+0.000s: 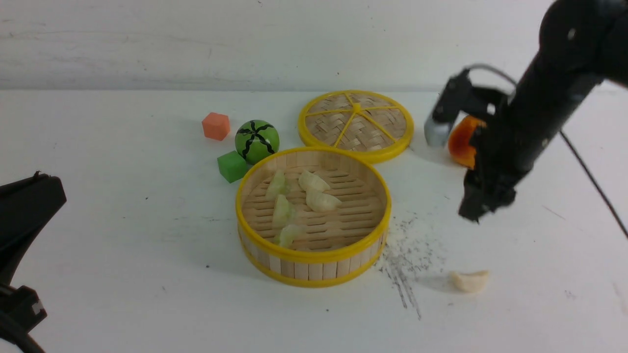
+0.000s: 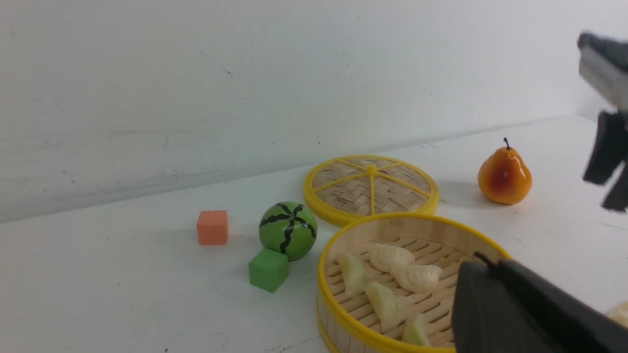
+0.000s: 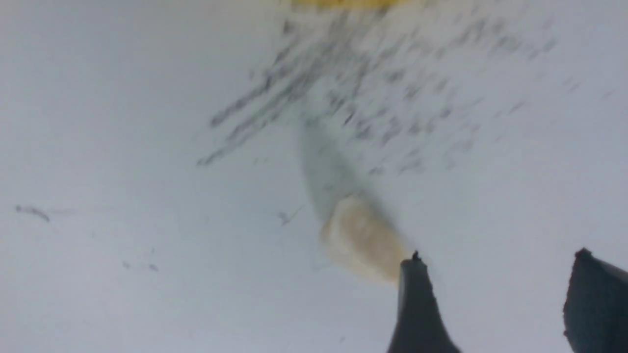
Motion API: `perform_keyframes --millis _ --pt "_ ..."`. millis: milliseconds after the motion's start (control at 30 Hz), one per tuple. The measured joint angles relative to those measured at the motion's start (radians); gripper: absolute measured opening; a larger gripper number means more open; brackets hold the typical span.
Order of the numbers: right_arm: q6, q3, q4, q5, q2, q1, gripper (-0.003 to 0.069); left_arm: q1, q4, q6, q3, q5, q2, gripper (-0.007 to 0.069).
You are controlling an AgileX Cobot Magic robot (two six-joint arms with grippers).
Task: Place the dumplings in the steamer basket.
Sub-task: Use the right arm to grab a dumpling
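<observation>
Front view: the steamer basket (image 1: pixel 314 256) sits mid-table (image 1: pixel 122 245) with its woven lid (image 1: pixel 355 122) laid flat just behind it, so the slatted floor is open from above. Five dumplings (image 1: pixel 321 200) lie inside, three green and two cream, gathered on the left and far part of the floor. That leaves room on the right. A sixth, the loose dumpling (image 1: pixel 470 281), lies on the table to the near right of the basket, apart from it, past a patch of dark scuff marks (image 1: pixel 402 264). The right tool (image 1: pixel 475 212) hangs above it and a little farther back, pointing down. I judge it is lining up for the pick. The left tool (image 1: pixel 34 193) sits at the near left edge, well apart from everything, probably parked to keep the way clear.

Left wrist view: the basket is close and the same five dumplings show. The left tool's dark body covers part of the near rim. Its jaws read as pressed together with nothing between them. The pear (image 2: pixel 504 172) stands to the right of the lid and plays no part in this job.

Right wrist view: the picture is blurred. The right tool's fingers (image 3: pixel 417 304) are spread wide over bare table and hold nothing. The loose dumpling lies just beside one fingertip, not between the two. The tool likely has to shift sideways to straddle it before closing.
</observation>
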Motion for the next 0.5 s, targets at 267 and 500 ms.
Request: perform_keyframes --millis 267,500 --pt "-0.014 0.195 0.005 -0.129 0.043 0.000 0.0395 0.000 0.000 0.000 0.000 -0.003 0.000 0.0019" --pt "-0.017 0.200 0.070 -0.207 0.116 0.001 0.0357 0.000 0.000 0.000 0.000 -0.004 0.000 0.0019"
